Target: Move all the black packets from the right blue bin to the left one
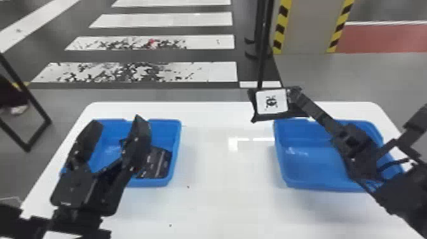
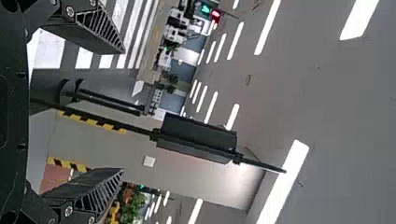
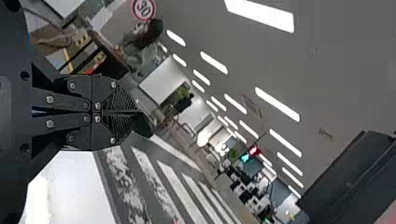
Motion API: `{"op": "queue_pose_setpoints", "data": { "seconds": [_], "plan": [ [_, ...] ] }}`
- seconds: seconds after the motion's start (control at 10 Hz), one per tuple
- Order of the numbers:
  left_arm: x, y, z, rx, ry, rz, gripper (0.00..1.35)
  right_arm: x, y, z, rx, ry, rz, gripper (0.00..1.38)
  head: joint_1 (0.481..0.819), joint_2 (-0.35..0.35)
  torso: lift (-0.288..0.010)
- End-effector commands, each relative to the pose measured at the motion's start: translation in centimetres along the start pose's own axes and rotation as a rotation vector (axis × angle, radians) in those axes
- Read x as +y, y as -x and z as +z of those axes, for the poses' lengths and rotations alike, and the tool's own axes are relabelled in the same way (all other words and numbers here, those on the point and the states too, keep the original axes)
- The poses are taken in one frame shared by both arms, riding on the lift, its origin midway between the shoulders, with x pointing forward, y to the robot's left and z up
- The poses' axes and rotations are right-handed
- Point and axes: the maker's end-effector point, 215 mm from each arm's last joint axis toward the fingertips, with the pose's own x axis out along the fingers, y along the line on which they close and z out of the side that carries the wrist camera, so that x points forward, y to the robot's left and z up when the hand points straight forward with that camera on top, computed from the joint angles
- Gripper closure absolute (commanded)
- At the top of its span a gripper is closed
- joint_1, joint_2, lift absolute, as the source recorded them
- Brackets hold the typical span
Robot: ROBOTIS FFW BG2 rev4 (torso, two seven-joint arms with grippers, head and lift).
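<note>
We look down at a white table (image 1: 219, 197) with rounded far corners, bright glare between its two bins and a few tiny dark specks nearer us. All but one of the black packets (image 1: 155, 162) lie in the left blue bin (image 1: 177, 143), at its right side, partly behind the left gripper (image 1: 117, 121). That gripper hangs over the bin with its jaws wide apart and nothing between them. Across the table, the right blue bin (image 1: 281, 159) sits partly under the right gripper (image 1: 294, 92) and its arm. In the right wrist view its jaws are closed together; they pinch the other black packet. By their tips, in the head view, is this packet, bearing a white printed square (image 1: 272, 101), in line with a slim black pole (image 1: 261, 60). Beyond the table, a grey floor (image 1: 203, 95) carries broad white crossing stripes (image 1: 165, 20), two of them mottled with dark patches. To the right stands a pale pillar (image 1: 308, 28) edged in yellow-and-black bands, beside a red floor area (image 1: 384, 39). The wrist views show long ceiling lights (image 2: 287, 175) and, in the right one, a round red-rimmed sign (image 3: 143, 8).
</note>
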Motion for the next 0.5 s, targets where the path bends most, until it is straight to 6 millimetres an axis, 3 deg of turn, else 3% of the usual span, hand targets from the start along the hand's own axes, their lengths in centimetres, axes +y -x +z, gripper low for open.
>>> {"op": "queue_pose_setpoints", "data": {
  "seconds": [0.0, 0.4],
  "plan": [
    [-1.4, -0.6, -1.4, 0.035, 0.152, -0.034, 0.08, 3.9, -1.8, 0.4, -0.016, -0.076, 0.122, 1.22, 0.682, 0.072, -0.140],
    [-7.1, -1.8, -3.0, 0.100, 0.504, -0.184, 0.06, 10.5, -4.2, -1.1, 0.012, -0.187, 0.320, 1.22, 0.643, 0.080, -0.140]
  ]
}}
